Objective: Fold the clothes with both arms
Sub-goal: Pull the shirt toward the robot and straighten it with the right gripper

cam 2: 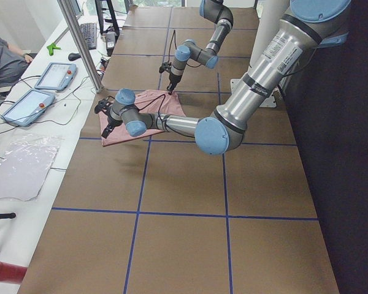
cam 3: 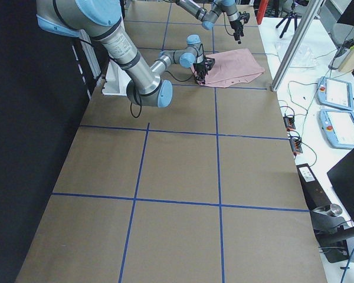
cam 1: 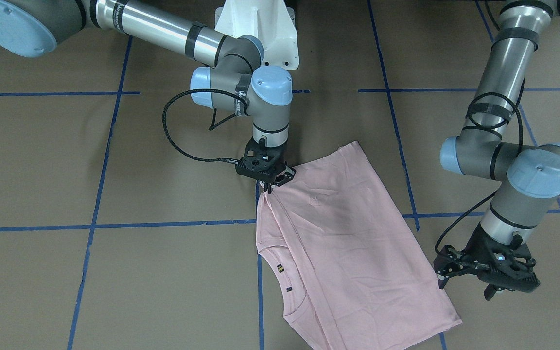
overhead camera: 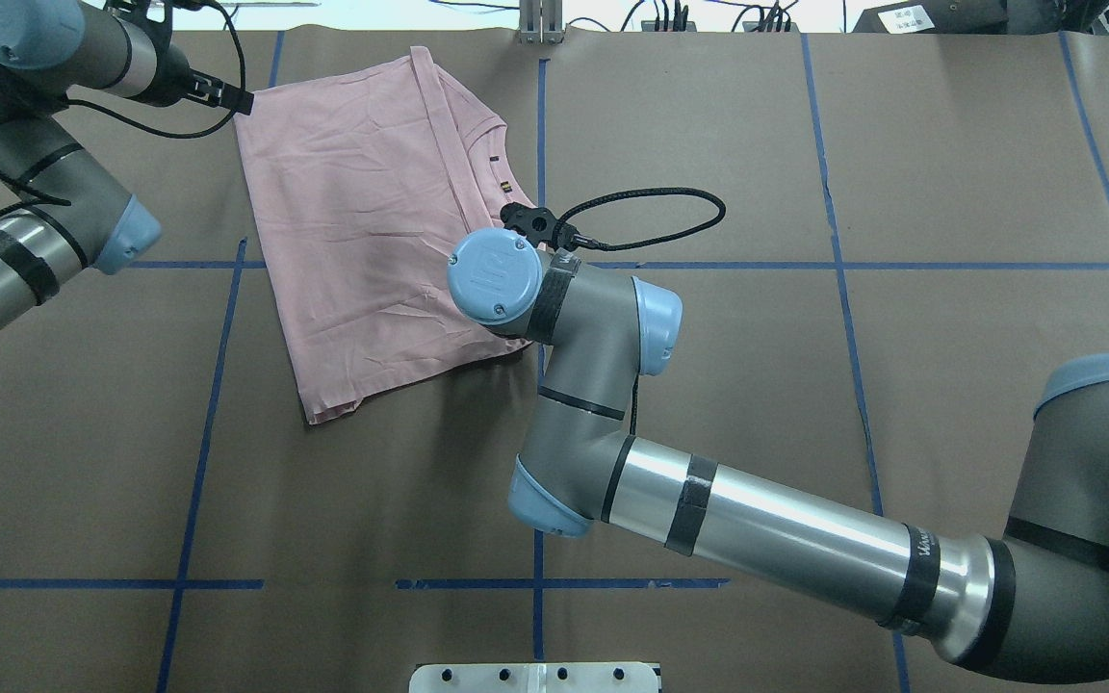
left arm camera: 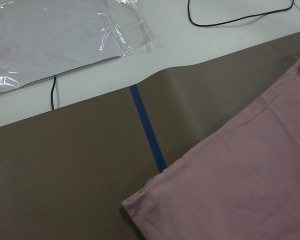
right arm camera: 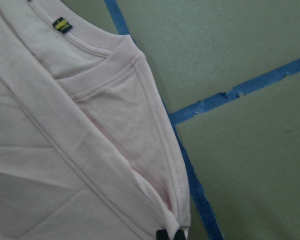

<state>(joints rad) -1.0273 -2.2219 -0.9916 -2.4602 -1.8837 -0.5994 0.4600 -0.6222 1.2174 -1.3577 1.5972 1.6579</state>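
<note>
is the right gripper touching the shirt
Touching. In the front-facing view the right gripper pinches the shirt edge, and the right wrist view shows its fingertips closed on the hem.

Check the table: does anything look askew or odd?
The shirt lies askew, its edges slanted against the blue tape lines. One side is folded over, partly covering the collar. Nothing looks torn or spilled.

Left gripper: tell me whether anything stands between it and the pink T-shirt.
Nothing visible does. The left gripper hangs open right at the T-shirt's edge, with no object between them. The right gripper pinches the opposite edge.
</note>
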